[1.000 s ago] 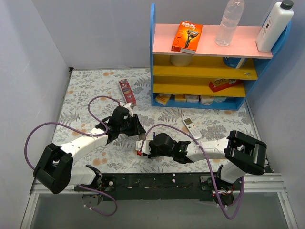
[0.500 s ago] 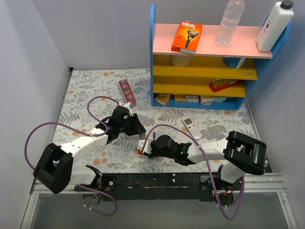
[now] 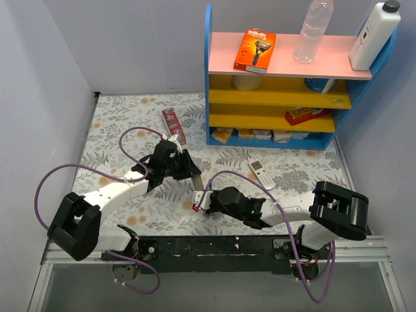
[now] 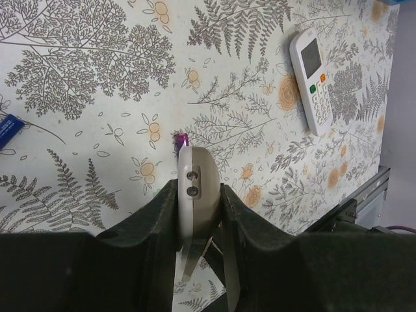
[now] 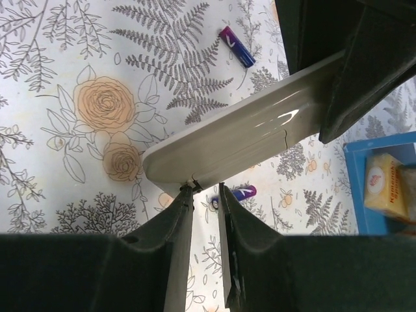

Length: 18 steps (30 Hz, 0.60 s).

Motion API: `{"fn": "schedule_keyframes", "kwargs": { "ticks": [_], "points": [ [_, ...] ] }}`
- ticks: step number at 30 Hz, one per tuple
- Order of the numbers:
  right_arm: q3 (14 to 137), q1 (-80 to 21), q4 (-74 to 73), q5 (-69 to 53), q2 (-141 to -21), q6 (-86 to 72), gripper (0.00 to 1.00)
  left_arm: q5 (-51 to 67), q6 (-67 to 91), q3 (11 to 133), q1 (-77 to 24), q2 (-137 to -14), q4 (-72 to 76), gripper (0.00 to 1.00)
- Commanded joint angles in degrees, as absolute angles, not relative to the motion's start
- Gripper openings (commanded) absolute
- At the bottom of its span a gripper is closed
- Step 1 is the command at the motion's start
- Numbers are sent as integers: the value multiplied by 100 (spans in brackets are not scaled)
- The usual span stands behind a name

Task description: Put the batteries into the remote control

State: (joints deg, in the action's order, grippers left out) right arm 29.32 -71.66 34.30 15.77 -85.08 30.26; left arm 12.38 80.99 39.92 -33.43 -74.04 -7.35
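My left gripper [image 3: 182, 168] is shut on one end of a grey remote control [image 3: 197, 184] and holds it above the floral mat; the grip shows in the left wrist view [image 4: 198, 195]. In the right wrist view the remote [image 5: 247, 133] slants across, and my right gripper [image 5: 205, 195] sits right under its free end. Its jaws stand a narrow gap apart with nothing between them, and the left fingertip touches the remote's edge. One blue-purple battery [image 5: 236, 47] lies on the mat beyond the remote, and another [image 5: 235, 193] lies under it. One of these two batteries also shows at the left edge of the left wrist view.
A second, white remote [image 3: 261, 173] with coloured buttons lies right of the grippers, also in the left wrist view [image 4: 313, 78]. A blue shelf unit [image 3: 209, 97] stands at the back right. A red box [image 3: 173, 125] lies at the back. The black rail [image 3: 227, 247] borders the near edge.
My left gripper has shifted slightly away and turned the remote more upright. My right gripper has followed, staying under the remote's free end.
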Motion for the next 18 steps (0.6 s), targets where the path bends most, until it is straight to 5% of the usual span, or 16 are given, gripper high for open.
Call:
{"fn": "schedule_keyframes", "kwargs": {
  "ticks": [1,18],
  "points": [
    [3085,-7110,4667,2118,-8402,3348,28,2022,8376,4218,-3489,-7427,-1142,0],
    [3067,-6996,4852,2452,-8464,3322,26,1230,7919,4307,-3489,-7348,-1810,0]
  ]
}}
